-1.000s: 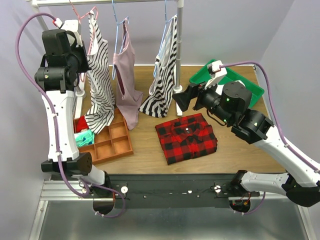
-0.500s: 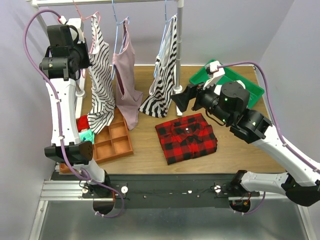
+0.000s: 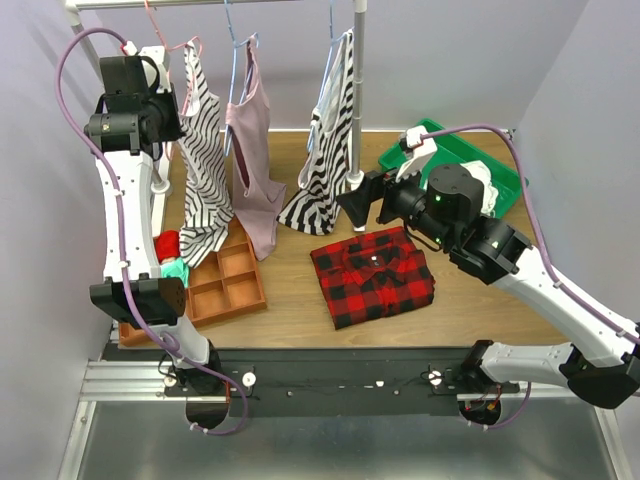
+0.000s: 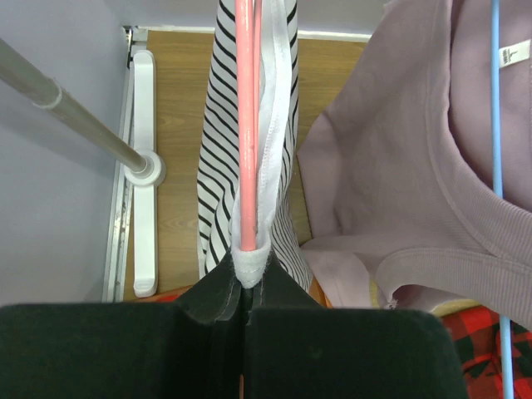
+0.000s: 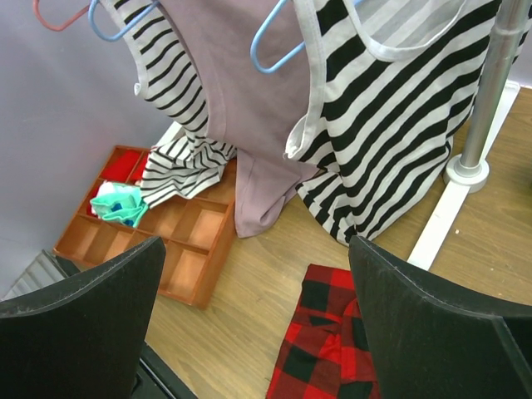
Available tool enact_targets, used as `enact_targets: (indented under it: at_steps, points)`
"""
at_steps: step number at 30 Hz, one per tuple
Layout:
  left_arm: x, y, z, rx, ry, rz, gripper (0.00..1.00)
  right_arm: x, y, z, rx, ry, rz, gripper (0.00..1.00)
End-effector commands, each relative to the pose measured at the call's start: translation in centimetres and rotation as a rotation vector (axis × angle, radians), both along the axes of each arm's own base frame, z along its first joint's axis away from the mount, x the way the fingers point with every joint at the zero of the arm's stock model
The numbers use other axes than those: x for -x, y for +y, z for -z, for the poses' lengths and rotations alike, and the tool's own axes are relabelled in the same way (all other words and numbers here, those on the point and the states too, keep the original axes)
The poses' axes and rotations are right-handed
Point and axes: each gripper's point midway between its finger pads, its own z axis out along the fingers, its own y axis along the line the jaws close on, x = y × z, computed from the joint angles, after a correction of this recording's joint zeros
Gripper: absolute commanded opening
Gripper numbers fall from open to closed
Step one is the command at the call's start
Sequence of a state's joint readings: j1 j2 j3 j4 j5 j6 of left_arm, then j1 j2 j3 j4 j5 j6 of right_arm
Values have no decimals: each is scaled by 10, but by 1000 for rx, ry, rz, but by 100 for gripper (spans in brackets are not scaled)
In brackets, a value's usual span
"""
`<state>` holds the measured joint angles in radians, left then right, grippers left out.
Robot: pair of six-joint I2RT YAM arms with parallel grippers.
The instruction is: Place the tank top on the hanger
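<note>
The white sleeveless tank top with thin black stripes [image 4: 218, 166] hangs straight ahead of the left gripper [image 4: 247, 287]. Its fingers are pinched tight on the top's white strap and on the thin pink-red wire hanger [image 4: 247, 125] threaded through it. That arm has come down a little in the last second, so the hanging looks nearly done. The right gripper [image 5: 255, 245] gapes wide and holds nothing.

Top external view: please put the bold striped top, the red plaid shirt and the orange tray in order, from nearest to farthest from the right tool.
1. Bold striped top: hangs on the rail, just to the left of the right tool.
2. Red plaid shirt: lies folded on the table, below the tool in this view.
3. Orange tray: far to the left, near the table's front left corner.
</note>
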<state>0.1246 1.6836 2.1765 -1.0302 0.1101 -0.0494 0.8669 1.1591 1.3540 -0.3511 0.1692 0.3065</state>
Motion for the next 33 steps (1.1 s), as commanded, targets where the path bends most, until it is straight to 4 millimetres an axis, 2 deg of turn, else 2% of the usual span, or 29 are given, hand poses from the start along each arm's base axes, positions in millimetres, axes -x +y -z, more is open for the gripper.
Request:
enact_targets:
  at_steps: [1, 4, 6, 8, 10, 11, 12, 14, 15, 17, 18, 21, 23, 24, 26, 27, 28, 29, 30, 31, 32, 33]
  points:
    - [6, 5, -10, -7, -47, -17, 0, 1, 6, 4, -4, 1, -21, 99]
    - [8, 5, -9, -6, -55, -22, 6, 0, 6, 4, -4, 0, -20, 99]
    - [11, 7, -11, -9, -62, -30, 15, 1, 6, 5, -4, 2, -20, 99]
    - [12, 8, -12, -11, -65, -38, 18, 1, 6, 6, -5, 4, -21, 99]
    - [14, 9, -15, -11, -70, -47, 28, 0, 6, 8, -4, 7, -19, 99]
    - [15, 10, -16, -15, -73, -49, 33, 0, 6, 7, -8, 8, -20, 99]
    - [17, 9, -19, -12, -82, -52, 47, 0, 7, 10, -5, 11, -22, 99]
    - [20, 9, -24, -12, -96, -52, 57, 1, 6, 9, -7, 10, -20, 99]
    - [23, 8, -28, -10, -108, -53, 69, 1, 6, 9, -7, 11, -20, 99]
    - [26, 8, -35, -8, -130, -57, 78, 2, 5, 9, -8, 9, -19, 99]
    - [31, 7, -41, -5, -147, -59, 85, 1, 5, 9, -9, 8, -19, 99]
    - [42, 6, -54, -2, -189, -70, 93, 1, 6, 10, -11, 11, -20, 99]
    - [48, 6, -54, 6, -197, -84, 95, 3, 7, 13, -12, 17, -26, 99]
    - [58, 5, -62, 6, -225, -88, 96, 2, 8, 13, -12, 18, -28, 99]
    - [65, 3, -55, 22, -231, -97, 96, 3, 8, 15, -13, 21, -29, 99]
    - [80, 1, -65, 28, -273, -103, 97, 2, 8, 15, -16, 19, -27, 99]
    - [81, 1, -50, 40, -259, -110, 97, 3, 7, 17, -14, 22, -29, 99]
    - [87, 0, -47, 51, -266, -115, 97, 3, 7, 17, -15, 22, -29, 99]
    - [102, -4, -53, 77, -307, -121, 97, 3, 7, 20, -12, 24, -27, 99]
    - [102, -4, -30, 95, -275, -133, 97, 4, 6, 20, -13, 23, -27, 99]
    - [108, -4, -21, 109, -272, -150, 97, 4, 5, 21, -13, 24, -24, 99]
    - [123, -7, -22, 131, -305, -163, 97, 4, 5, 23, -8, 26, -26, 99]
